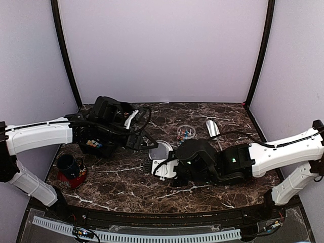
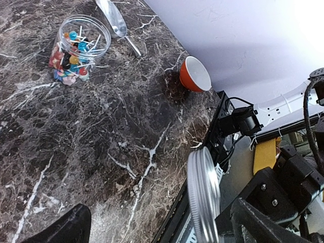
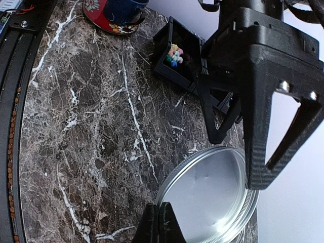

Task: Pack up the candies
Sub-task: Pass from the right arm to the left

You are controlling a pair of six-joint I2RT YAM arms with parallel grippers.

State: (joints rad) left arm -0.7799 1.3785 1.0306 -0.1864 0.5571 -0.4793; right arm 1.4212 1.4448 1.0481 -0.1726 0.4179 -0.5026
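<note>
A glass jar [image 2: 78,43] stands open on the marble table [image 2: 76,152], with candies [image 2: 70,58] in mixed colours inside it; in the top view the jar [image 1: 186,132] is at mid-table. More candies [image 3: 174,54] lie in a black box [image 1: 93,147] on the left. My right gripper [image 3: 159,217] is shut on the rim of a silver lid [image 3: 212,192], holding it tilted above the table. My left gripper [image 2: 162,225] is wide open; the lid [image 2: 202,195] shows edge-on beside one of its fingers [image 2: 258,217].
A metal scoop [image 2: 116,20] lies to the right of the jar. An orange bowl [image 2: 195,74] sits at the table's edge. A blue mug on a red saucer [image 1: 68,169] stands at the near left. Both arms crowd the table's middle.
</note>
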